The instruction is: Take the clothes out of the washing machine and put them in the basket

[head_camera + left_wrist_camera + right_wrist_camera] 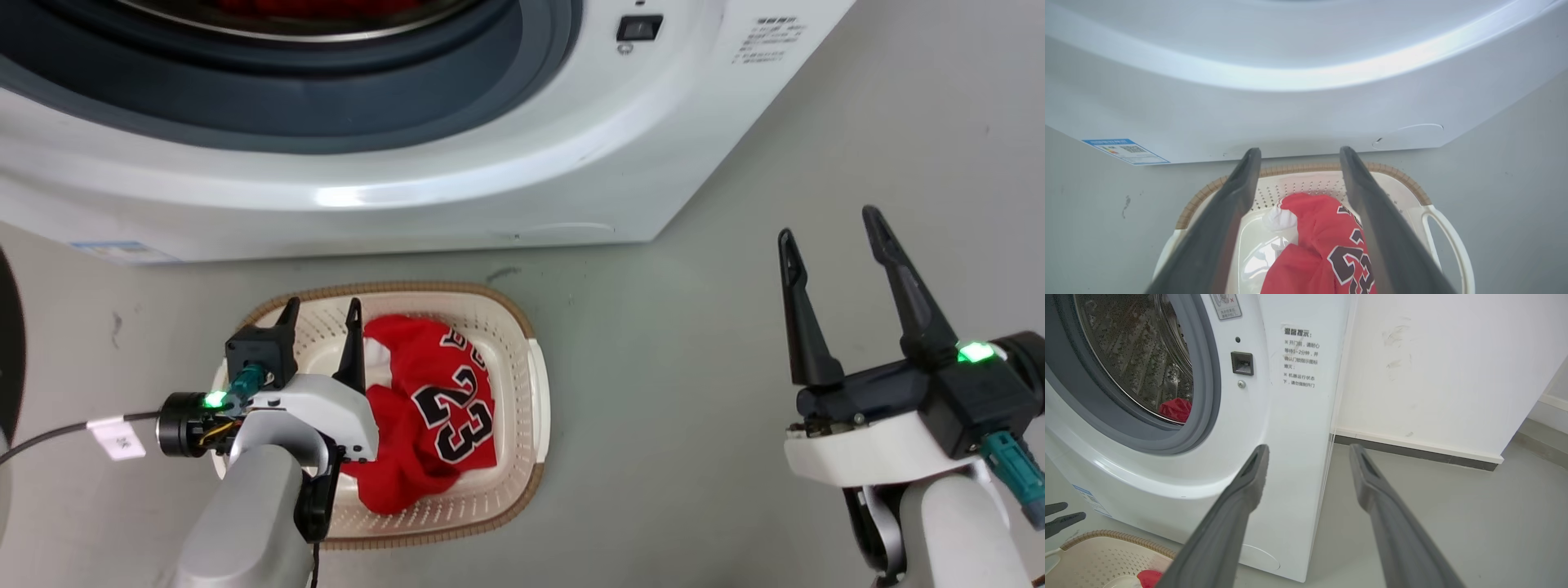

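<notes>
Left tool (322, 304) spread, empty, over basket (539, 392) with jersey (433, 392) inside; right tool (827, 222) spread, empty.

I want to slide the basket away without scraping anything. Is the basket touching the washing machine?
Apart. The head view shows a strip of grey floor between the brown rim of the basket and the white base of the washing machine.

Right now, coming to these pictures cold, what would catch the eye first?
The red jersey numbered 23 lies in the basket on the floor before the washing machine, with the left gripper open over the basket's left side. Another red garment lies in the drum, and the right gripper hangs open off to the right.
</notes>
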Robot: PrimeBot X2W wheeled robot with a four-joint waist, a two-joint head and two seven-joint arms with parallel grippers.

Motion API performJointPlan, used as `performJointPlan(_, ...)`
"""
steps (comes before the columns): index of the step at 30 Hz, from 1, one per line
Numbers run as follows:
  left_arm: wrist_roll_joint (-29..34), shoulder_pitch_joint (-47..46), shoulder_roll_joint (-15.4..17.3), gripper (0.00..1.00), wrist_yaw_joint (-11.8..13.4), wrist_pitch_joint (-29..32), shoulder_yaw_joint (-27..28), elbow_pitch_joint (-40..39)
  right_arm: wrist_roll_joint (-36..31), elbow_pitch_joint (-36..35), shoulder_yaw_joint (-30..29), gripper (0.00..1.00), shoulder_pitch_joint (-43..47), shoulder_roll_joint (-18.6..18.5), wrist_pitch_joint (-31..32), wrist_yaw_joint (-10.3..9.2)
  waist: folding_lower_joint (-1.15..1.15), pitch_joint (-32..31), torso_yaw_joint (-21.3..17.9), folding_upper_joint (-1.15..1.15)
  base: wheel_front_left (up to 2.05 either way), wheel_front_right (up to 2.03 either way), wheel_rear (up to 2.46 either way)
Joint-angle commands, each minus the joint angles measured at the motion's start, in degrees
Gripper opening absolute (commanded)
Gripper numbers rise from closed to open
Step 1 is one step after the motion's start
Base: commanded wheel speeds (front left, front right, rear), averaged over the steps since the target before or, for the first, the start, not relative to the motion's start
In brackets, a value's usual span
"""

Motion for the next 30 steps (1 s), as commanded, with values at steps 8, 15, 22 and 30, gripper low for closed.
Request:
performJointPlan(8,7.34,7.77,-1.69,1.00,1.53,-0.15,8.76,-16.54,0.60,1.27,1.62,1.00,3.98,0.04,-0.12,-0.04,0.00,-8.81,0.73,0.00,0.00,0.00,0.00)
performJointPlan(15,11.21,9.25,-3.37,1.00,1.32,-0.15,14.07,-24.64,1.32,1.86,2.49,1.00,5.86,0.04,-0.13,-0.04,0.00,-12.16,0.17,0.00,0.00,0.00,0.00)
performJointPlan(22,13.43,4.92,-3.39,1.00,-0.26,-0.15,16.20,-24.00,2.09,1.41,2.85,1.00,4.72,0.04,-0.12,-0.04,0.00,-11.74,-1.57,0.00,0.00,0.00,0.00)
performJointPlan(30,15.79,-5.59,-1.57,1.00,-2.16,-0.15,15.60,-17.72,2.45,0.69,2.50,1.00,3.24,0.04,-0.12,-0.04,0.00,-7.88,-3.00,0.00,0.00,0.00,0.00)
